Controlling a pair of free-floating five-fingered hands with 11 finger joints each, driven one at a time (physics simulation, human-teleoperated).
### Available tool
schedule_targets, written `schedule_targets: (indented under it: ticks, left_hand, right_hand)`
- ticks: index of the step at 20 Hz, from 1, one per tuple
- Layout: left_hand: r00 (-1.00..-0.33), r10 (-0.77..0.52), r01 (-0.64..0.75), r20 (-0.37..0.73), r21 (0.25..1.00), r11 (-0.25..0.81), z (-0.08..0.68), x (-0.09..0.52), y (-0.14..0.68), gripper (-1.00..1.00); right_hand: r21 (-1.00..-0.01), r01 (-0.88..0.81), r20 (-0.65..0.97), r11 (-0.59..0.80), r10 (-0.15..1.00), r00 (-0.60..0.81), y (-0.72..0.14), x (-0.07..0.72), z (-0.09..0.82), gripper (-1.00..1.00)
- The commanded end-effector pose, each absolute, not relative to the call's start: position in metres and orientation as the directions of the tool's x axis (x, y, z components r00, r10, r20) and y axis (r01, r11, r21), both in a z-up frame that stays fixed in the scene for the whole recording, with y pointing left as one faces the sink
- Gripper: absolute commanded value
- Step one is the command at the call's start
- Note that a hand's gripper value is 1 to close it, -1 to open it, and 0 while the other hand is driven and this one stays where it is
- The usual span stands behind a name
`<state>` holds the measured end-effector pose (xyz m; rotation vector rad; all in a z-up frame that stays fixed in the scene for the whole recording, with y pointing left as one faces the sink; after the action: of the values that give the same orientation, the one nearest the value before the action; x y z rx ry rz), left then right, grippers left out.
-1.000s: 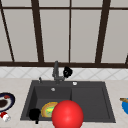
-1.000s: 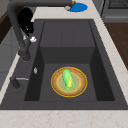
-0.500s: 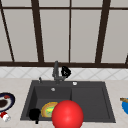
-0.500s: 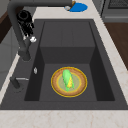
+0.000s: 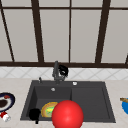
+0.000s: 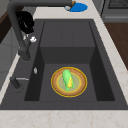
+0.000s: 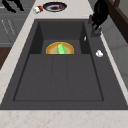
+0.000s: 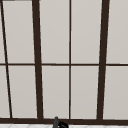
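The right hand (image 5: 63, 70) is seen at the faucet (image 5: 56, 72), at the sink's (image 5: 107, 100) back edge; whether its fingers are closed cannot be told. The faucet is judged rigid, smooth and best gripped on its spout. The left hand (image 5: 34, 114) hangs by the front-left corner.

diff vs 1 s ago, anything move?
Only the right hand has shifted slightly. The right hand sits at the dark faucet, as before. The left hand hangs at the sink's front left corner. The green corn cob lies on the round yellow plate in the basin.
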<state>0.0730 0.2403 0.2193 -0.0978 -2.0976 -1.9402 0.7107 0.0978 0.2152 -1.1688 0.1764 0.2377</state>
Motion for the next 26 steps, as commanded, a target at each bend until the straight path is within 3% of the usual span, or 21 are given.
schedule_targets:
  ticks: [1, 10, 13, 14, 20, 26]
  left_hand:
    - [-0.958, -0.140, 0.238, 0.250, 0.967, 0.095, 0.219, 0.073, 0.240, 0.00]
    - [-0.958, -0.140, 0.238, 0.250, 0.967, 0.095, 0.219, 0.073, 0.240, 0.00]
    - [-0.958, -0.140, 0.238, 0.250, 0.967, 0.095, 0.219, 0.073, 0.240, 0.00]
    - [-0.958, -0.140, 0.238, 0.250, 0.967, 0.095, 0.219, 0.073, 0.240, 0.00]
    - [-0.958, -0.140, 0.238, 0.250, 0.967, 0.095, 0.219, 0.073, 0.240, 0.00]
    - [-0.958, -0.140, 0.238, 0.250, 0.967, 0.095, 0.219, 0.073, 0.240, 0.00]
  right_hand:
    - [-0.900, -0.258, -0.243, 0.352, 0.088, 0.966, 0.129, 0.728, 0.217, 1.00]
    - [-0.958, -0.286, -0.279, 0.002, -0.225, 0.934, 0.137, 0.721, 0.218, 1.00]
    - [-0.951, -0.300, -0.310, 0.076, -0.233, 0.922, 0.112, 0.715, 0.213, 1.00]
    - [-0.956, -0.280, -0.294, 0.089, -0.261, 0.920, 0.108, 0.713, 0.216, -1.00]
    - [-0.953, -0.292, -0.303, 0.080, -0.267, 0.915, 0.102, 0.711, 0.212, -1.00]
    - [-0.951, -0.294, -0.305, 0.093, -0.155, 0.940, 0.092, 0.707, 0.218, -1.00]
